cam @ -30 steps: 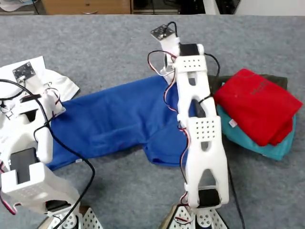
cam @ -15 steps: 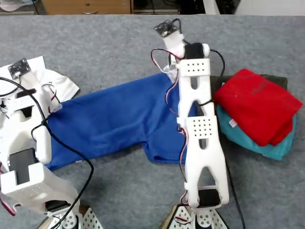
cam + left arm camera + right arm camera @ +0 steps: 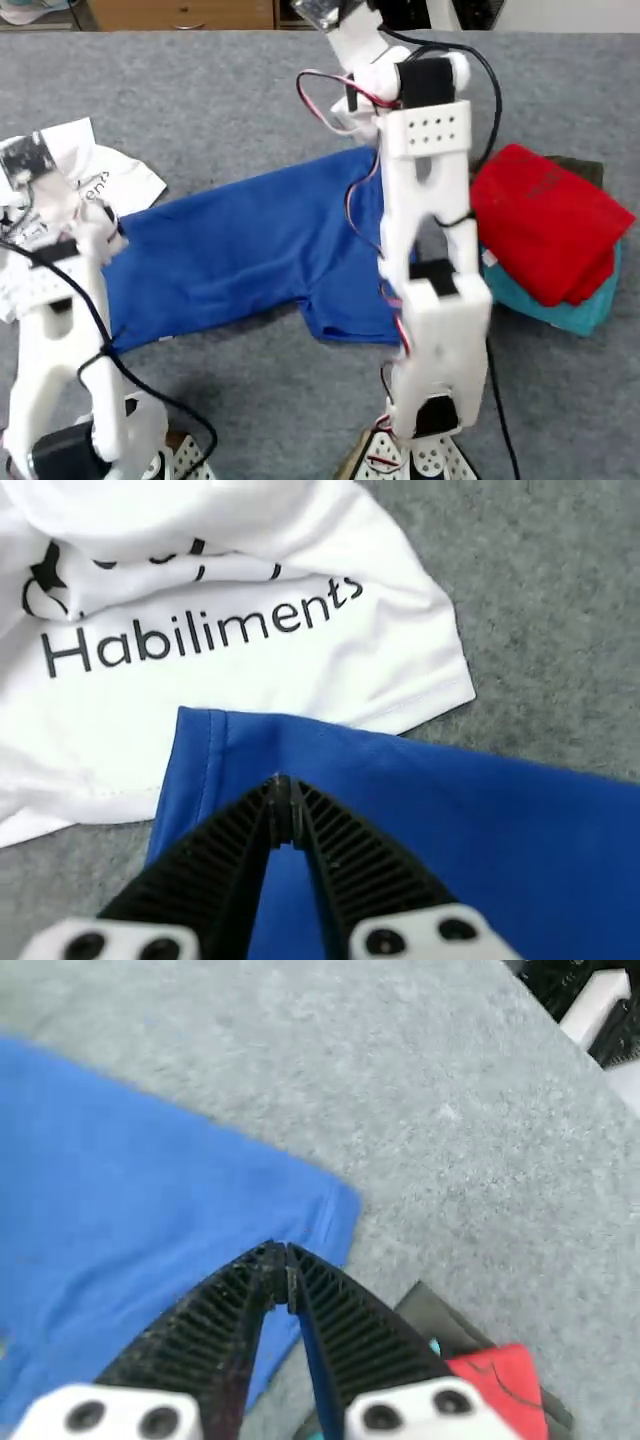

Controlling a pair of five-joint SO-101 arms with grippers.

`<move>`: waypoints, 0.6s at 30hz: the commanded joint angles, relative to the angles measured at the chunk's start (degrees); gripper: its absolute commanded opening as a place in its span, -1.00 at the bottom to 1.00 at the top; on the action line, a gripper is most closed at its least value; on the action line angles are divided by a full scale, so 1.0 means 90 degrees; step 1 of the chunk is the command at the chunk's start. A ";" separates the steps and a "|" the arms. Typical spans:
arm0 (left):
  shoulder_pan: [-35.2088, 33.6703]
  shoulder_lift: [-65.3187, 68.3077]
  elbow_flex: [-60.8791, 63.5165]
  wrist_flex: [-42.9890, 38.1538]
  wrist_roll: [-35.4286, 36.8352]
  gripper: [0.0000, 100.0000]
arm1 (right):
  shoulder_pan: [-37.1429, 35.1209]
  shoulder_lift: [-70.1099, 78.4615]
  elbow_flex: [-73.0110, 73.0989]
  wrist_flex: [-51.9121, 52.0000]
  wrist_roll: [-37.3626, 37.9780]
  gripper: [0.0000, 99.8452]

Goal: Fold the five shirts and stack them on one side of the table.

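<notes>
High view puts the blue shirt nearest to the arm bases, spread flat on the grey bench, with one sleeve pointing toward the bases. The left gripper is over the blue shirt, close to its edge on the left arm's side. Its jaws are closed, tips together, and I cannot tell if they pinch any cloth. Touching that same edge, a white shirt with black print lies crumpled. On the other side of the blue shirt sits a stack: a folded red shirt on a folded teal shirt, with a dark garment under them. The right gripper hangs above the blue shirt's far corner, its jaws closed too.
</notes>
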 commanded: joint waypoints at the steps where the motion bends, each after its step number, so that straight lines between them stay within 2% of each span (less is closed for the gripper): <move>1: -0.0020 -0.0093 0.0674 -0.1143 -0.0039 -0.96 | -0.0337 -0.1939 0.2017 0.0127 0.0713 -0.99; 4: -0.0059 0.0317 0.0342 -0.1055 -0.0029 -0.96 | -0.0562 -0.3082 0.3707 0.0127 0.1182 -0.99; 9: -0.0264 0.1245 -0.0459 -0.0615 0.0391 -0.96 | -0.0767 -0.4547 0.6755 -0.0078 0.1387 -0.98; 13: -0.0371 0.1919 -0.0947 -0.0567 0.0449 -0.96 | -0.0806 -0.5524 0.8737 -0.0537 0.2364 -0.97; 15: -0.0371 0.2027 -0.1065 -0.0498 0.0449 -0.96 | -0.0884 -0.6022 0.9470 -0.0889 0.2608 -0.89; 18: -0.0342 0.2046 -0.1201 -0.0215 0.0449 -0.96 | -0.0884 -0.6481 1.0388 -0.1573 0.2647 -0.64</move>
